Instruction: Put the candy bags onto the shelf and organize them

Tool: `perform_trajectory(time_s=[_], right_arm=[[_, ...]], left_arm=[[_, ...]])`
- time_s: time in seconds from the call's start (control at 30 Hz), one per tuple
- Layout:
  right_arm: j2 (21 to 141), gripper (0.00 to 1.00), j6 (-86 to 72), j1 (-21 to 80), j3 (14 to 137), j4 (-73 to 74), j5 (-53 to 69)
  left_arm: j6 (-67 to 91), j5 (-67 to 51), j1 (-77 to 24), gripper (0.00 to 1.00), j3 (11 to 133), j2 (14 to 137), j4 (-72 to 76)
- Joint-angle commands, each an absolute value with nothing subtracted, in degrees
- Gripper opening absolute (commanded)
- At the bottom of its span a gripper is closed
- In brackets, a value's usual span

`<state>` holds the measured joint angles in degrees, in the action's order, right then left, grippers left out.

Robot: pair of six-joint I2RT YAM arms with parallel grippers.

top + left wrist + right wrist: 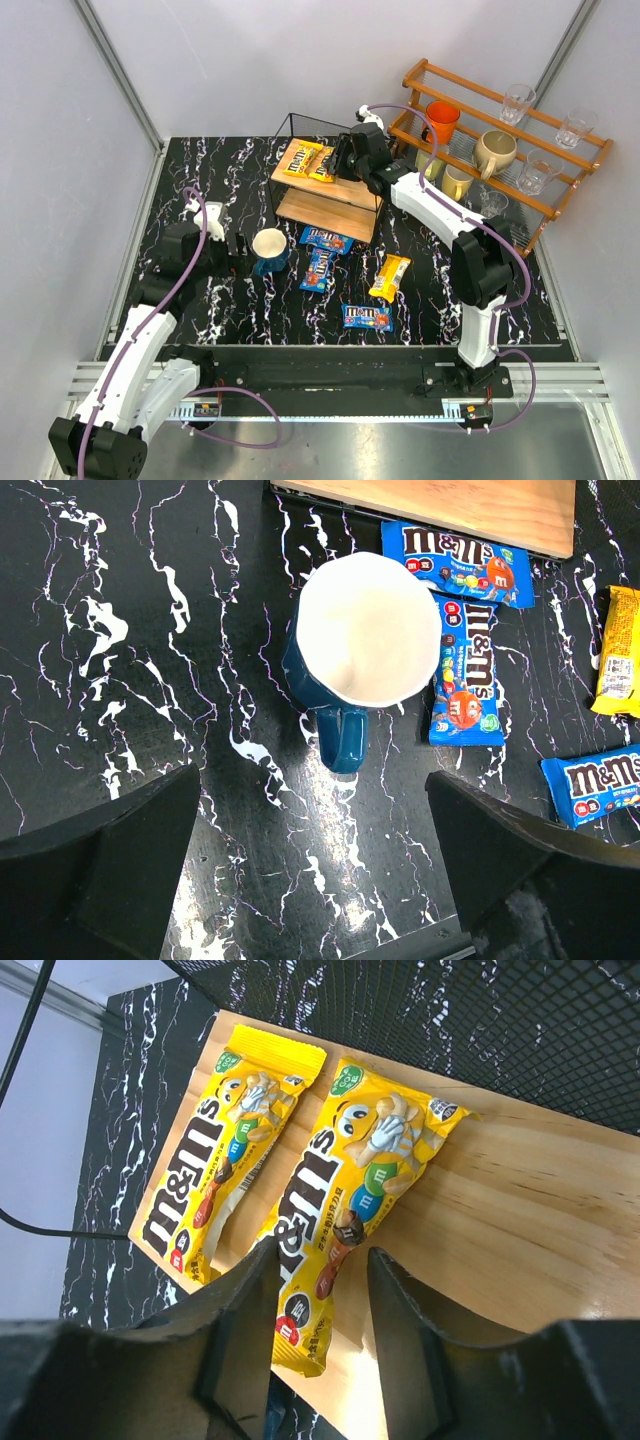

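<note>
- Black marble-look table (200, 170) (150, 630) with white veins, plain grey walls around it.
- The left gripper (232, 246) (315, 865) hangs low over the table with its jaws wide and empty. It's just short of the blue mug (270, 250) (365, 650), and the mug's handle points toward it.
- The shelf (328, 209) (500, 1200) stands mid-back. Two candy bags lie side by side on its top board, the left yellow bag (298, 157) (215, 1150) and the right yellow bag (322, 163) (360, 1180).
- The right gripper (345, 160) (320, 1260) sits over that top board, jaws narrow, one finger at each edge of the right yellow bag's lower end. Can't tell if they're actually pinching it.
- Loose on the table in front of the shelf: the first blue bag (327, 239) (455, 562), the second blue bag (318, 271) (465, 670) and the third blue bag (367, 318) (595, 785), plus the loose yellow bag (390, 277) (620, 650) off to their right.
- Back right: an orange-brown slatted rack (500, 140) with mugs and glasses.
</note>
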<state>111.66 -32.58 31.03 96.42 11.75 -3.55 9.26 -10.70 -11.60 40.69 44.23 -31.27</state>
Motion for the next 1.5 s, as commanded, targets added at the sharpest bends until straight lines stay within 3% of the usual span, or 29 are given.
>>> perform_trajectory(time_s=[0.0,0.27,0.5,0.77,0.9,1.0,1.17,1.47], right_arm=[[107.93,0.51,-29.8,31.03,99.14,9.93,-4.83],[103.19,0.62,-24.79,31.03,101.68,9.76,-2.56],[96.18,0.73,-17.84,30.94,99.95,7.91,13.7],[64.02,0.73,-26.17,31.02,60.67,-5.72,0.28],[47.33,0.73,-30.49,30.94,50.99,3.93,-9.2],[41.77,0.72,-35.85,30.94,46.33,14.91,-13.61],[38.94,0.69,-48.13,31.03,34.56,22.68,-13.29],[50.52,0.6,-52.3,30.94,21.36,7.04,-4.57]], left_arm=[[8.96,-10.81,-11.95,0.99,42.8,43.86,-30.41],[9.05,-10.64,-11.95,0.99,42.72,43.77,-30.41],[8.96,-11.07,-11.95,0.99,42.8,43.86,-30.41],[8.88,-11.78,-12.04,0.99,42.8,44.12,-30.41],[8.88,-11.69,-12.13,0.99,42.8,44.12,-30.41],[8.88,-11.34,-12.22,0.99,42.89,44.03,-30.41],[9.05,-11.16,-12.3,0.99,42.8,44.12,-30.41],[9.14,-10.99,-12.83,0.99,42.8,44.47,-30.41]])
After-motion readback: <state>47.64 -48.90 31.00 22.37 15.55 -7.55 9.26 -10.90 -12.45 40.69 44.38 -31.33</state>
